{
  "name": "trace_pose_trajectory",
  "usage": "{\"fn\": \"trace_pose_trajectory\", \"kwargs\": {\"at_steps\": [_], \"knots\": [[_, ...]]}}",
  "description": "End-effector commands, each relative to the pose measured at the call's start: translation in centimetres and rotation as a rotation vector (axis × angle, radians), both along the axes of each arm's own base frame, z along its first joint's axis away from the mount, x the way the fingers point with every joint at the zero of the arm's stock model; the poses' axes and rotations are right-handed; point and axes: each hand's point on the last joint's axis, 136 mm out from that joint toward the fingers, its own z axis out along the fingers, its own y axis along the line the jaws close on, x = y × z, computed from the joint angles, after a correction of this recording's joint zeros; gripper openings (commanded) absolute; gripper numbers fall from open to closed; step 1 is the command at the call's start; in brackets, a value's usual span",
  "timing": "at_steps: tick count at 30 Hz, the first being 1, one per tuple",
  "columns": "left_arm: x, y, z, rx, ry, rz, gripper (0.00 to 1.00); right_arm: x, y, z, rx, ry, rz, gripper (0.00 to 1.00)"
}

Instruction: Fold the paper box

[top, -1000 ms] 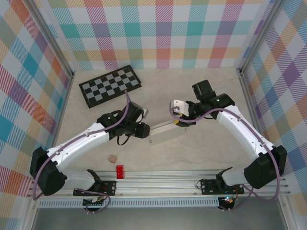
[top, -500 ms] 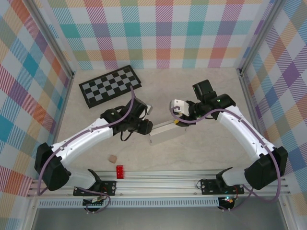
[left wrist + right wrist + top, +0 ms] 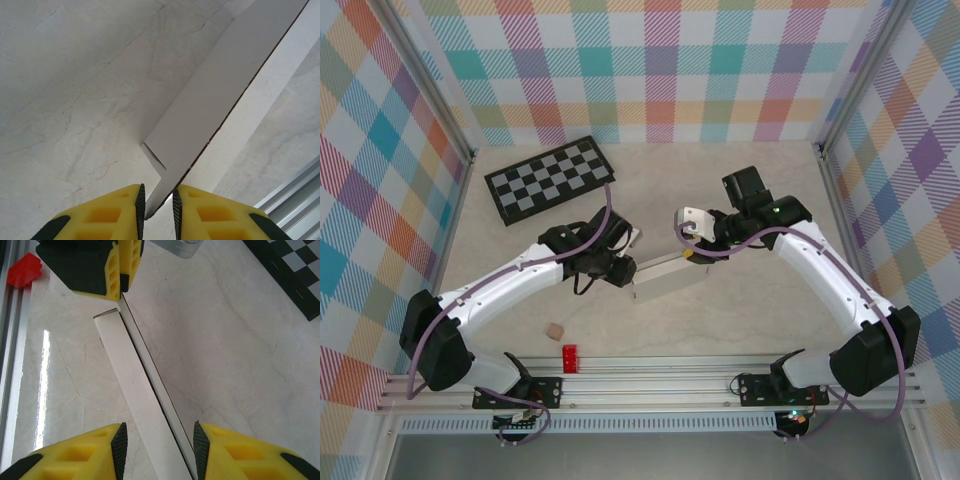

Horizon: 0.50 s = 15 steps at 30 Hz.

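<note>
The paper box (image 3: pixel 665 275) lies in the middle of the table (image 3: pixel 750 320) between the two arms. It is a long, narrow form with one long panel raised, so it is judged partly folded, with the ends and closing flaps outstanding. The left gripper (image 3: pixel 157 205) has its jaws set narrowly about that panel's end edge; whether they pinch it cannot be told. The right gripper (image 3: pixel 160 440) straddles the opposite end, jaws moderately apart, not clamped.

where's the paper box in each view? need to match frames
Top external: paper box mid-frame.
Left wrist: paper box slants from upper right to bottom centre.
Right wrist: paper box runs from upper left to bottom centre.
Shared landmark: left hand at the box's end.
</note>
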Motion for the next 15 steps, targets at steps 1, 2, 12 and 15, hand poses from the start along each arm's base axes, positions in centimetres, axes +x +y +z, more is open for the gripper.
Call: {"fn": "trace_pose_trajectory", "kwargs": {"at_steps": [1, 2, 12, 15], "knots": [[-0.61, -0.19, 0.62, 0.003, 0.005, -0.044, 0.23, -0.68, 0.1, 0.55, 0.034, 0.011, 0.013, 0.42], [-0.57, -0.29, 0.82, -0.004, 0.001, -0.045, 0.23, -0.7, 0.13, 0.54, 0.035, 0.013, 0.013, 0.42], [0.0, 0.2, 0.57, 0.054, -0.024, -0.042, 0.0, 0.29, -0.22, 0.53, 0.057, 0.022, -0.061, 0.38], [-0.07, 0.33, 1.15, 0.072, -0.045, -0.088, 0.0, 0.28, -0.47, 0.33, 0.072, 0.039, -0.075, 0.38]]}}
